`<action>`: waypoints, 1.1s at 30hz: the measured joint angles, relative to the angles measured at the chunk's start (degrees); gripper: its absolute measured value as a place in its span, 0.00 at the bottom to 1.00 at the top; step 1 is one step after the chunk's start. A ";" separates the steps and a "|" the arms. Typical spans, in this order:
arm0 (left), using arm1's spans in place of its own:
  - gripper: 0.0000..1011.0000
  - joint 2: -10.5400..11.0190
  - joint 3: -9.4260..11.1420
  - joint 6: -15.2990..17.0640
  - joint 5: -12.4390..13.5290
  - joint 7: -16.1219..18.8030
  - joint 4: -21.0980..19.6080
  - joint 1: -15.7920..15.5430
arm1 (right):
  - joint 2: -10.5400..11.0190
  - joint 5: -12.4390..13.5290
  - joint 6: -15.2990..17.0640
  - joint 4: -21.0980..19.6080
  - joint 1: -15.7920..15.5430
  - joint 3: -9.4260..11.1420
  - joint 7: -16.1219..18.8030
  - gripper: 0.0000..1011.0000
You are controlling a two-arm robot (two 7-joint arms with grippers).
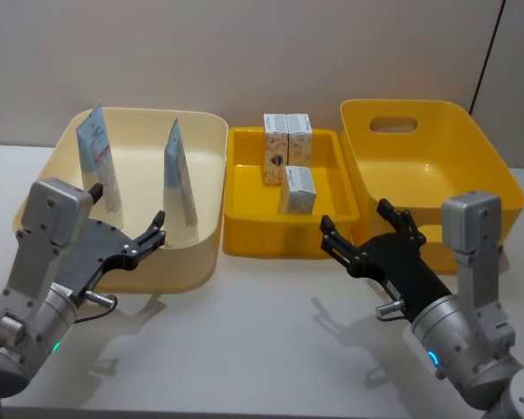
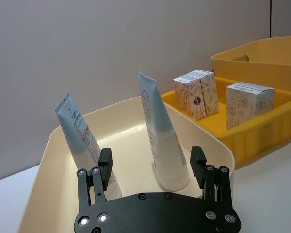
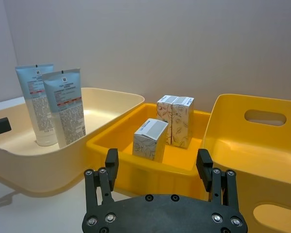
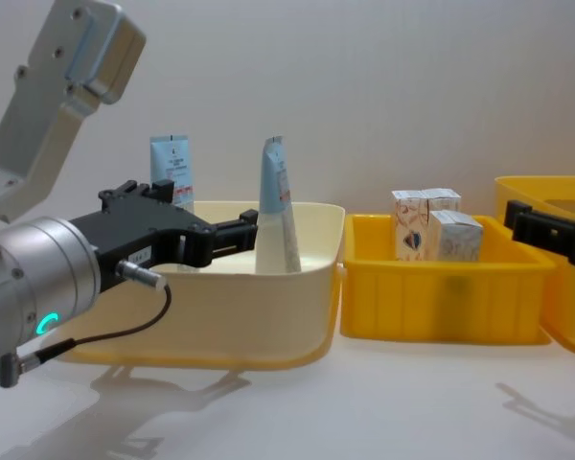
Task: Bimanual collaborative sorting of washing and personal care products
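On the white tabletop (image 1: pixel 262 349) three containers stand in one row, close together. At the left is a cream tray (image 1: pixel 188 266) with high walls. Two tubes stand in it on their caps, crimped end up. The left tube (image 1: pixel 100 161) is near the back left corner and the right tube (image 1: pixel 179 175) is nearer the middle. Both lean a little and they are apart from each other.

In the middle is a shallow yellow tray (image 1: pixel 244 201), just beside the cream tray. It holds three small cartons, all upright. The back left carton (image 1: pixel 275 144) and the back right carton (image 1: pixel 299 138) touch side by side at the far wall. The front carton (image 1: pixel 297 190) stands alone before the back right one and partly hides it. At the right is a deep yellow bin (image 1: pixel 437 175) with a handle hole in its far wall.

The left pincer (image 1: pixel 127 212) hangs at the near rim of the cream tray, its fingers wide apart and pointing toward the tubes. It holds nothing. In the left wrist view the right tube shows between the fingers but beyond their tips.

The right pincer (image 1: pixel 356 229) hangs above the tabletop, before the near right corner of the shallow tray and beside the bin. Its fingers are also wide apart and empty. The near wall of this tray stands between it and the cartons.
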 joint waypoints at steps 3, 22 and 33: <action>0.99 0.00 0.00 0.00 0.00 0.00 0.00 0.00 | 0.00 0.00 0.00 0.00 0.00 0.00 0.00 0.99; 0.99 0.00 0.00 0.00 0.00 0.00 0.00 0.00 | 0.00 0.00 0.00 0.00 0.00 0.00 0.00 0.99; 0.99 0.00 0.00 0.00 0.00 0.00 0.00 0.00 | 0.00 0.00 0.00 0.00 0.00 0.00 0.00 0.99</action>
